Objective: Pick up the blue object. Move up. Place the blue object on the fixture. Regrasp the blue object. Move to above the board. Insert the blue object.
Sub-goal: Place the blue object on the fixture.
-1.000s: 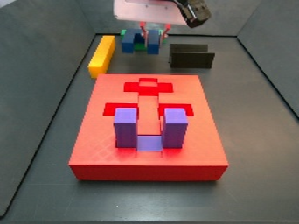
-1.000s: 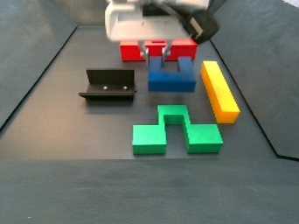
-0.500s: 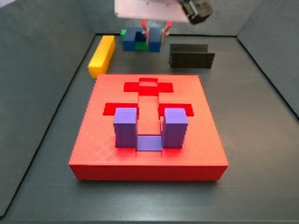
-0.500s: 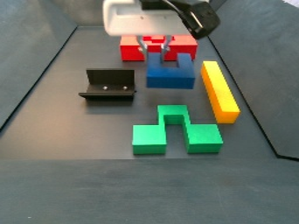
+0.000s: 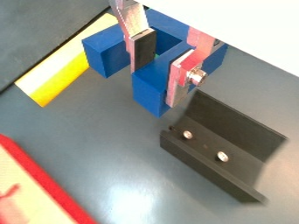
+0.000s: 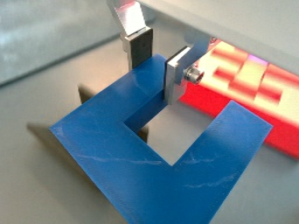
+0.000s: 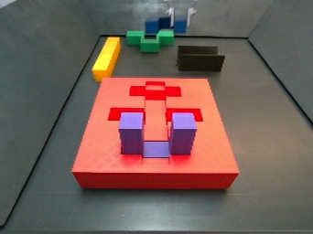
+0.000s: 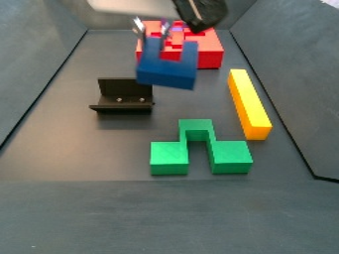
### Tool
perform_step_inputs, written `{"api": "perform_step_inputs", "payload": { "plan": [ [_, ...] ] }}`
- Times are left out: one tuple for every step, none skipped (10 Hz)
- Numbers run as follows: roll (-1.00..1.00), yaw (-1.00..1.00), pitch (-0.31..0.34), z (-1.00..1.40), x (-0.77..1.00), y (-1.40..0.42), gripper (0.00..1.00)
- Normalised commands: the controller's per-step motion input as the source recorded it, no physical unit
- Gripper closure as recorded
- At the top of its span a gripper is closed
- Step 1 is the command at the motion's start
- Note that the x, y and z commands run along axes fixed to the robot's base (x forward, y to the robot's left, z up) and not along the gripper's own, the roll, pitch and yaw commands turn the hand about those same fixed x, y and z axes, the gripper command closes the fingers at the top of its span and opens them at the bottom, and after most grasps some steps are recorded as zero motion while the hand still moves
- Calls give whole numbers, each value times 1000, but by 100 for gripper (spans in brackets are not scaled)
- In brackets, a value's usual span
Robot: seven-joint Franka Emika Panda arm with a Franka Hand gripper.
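Note:
My gripper [image 8: 165, 42] is shut on one prong of the dark blue U-shaped object [image 8: 169, 67] and holds it tilted in the air, above the floor. In both wrist views the silver fingers [image 5: 142, 44] [image 6: 138, 45] clamp the blue object [image 5: 149, 86] [image 6: 163, 157]. The gripper [image 5: 162, 77] [image 6: 156, 74] hangs beside and above the black fixture [image 5: 228, 144] [image 8: 123, 97]. The red board [image 7: 153, 132] [image 8: 201, 45] lies apart from it. In a side view the gripper [image 7: 169, 18] and the blue object [image 7: 154, 26] show small at the far end.
A purple U-shaped block [image 7: 158, 132] sits in the board's cut-out. A green block [image 8: 199, 149] [image 7: 156, 40] and a long yellow bar [image 8: 248, 101] [image 7: 108, 57] [image 5: 52, 74] lie on the dark floor near the fixture [image 7: 200, 58]. Low walls edge the floor.
The gripper has risen with the blue object, lifting it off the floor and tilting it. The arm's body has moved up out of one side view.

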Motion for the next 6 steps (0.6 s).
{"api": "perform_step_inputs", "payload": {
  "plan": [
    [-706, -306, 0, 446, 934, 29, 100],
    [-683, -300, 0, 420, 946, 20, 100],
    [-377, -197, 6, 131, 1000, 0, 100],
    [-174, -83, 0, 0, 1000, -186, 100],
    [-51, 0, 66, 0, 1000, -420, 100],
    [-83, 34, 63, 0, 1000, -374, 100]
  ]
}}
